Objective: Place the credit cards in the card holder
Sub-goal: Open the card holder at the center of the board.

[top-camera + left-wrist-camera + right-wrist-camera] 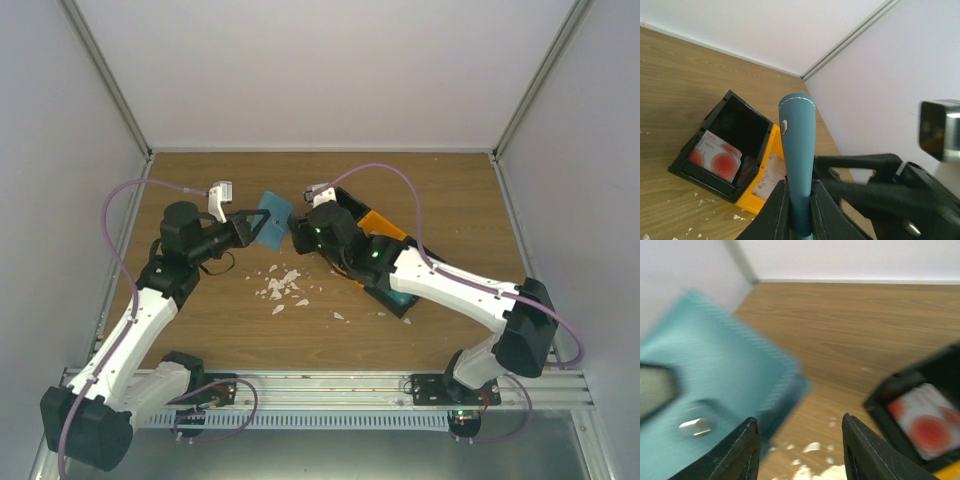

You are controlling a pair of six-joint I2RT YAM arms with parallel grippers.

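Stitching in thin white thread runs round the curved top of the card holder (797,145). The holder is smooth, teal and flat, with a small round stud near the top. The left gripper (798,187) is clamped tight on its lower end and holds it on edge, at about 10 o'clock from the middle of the brown wood-grain table (420,190). The right gripper (800,440) is at 3 o'clock of the holder, its black fingers apart with nothing between them. A shiny credit card (715,157) with red circles lies in the black plastic tray (740,125). Its red writing is too small to read. A pale card (769,175) lies in the orange part (752,200). Ragged white scraps (280,285) lie at 6 o'clock of the holder.
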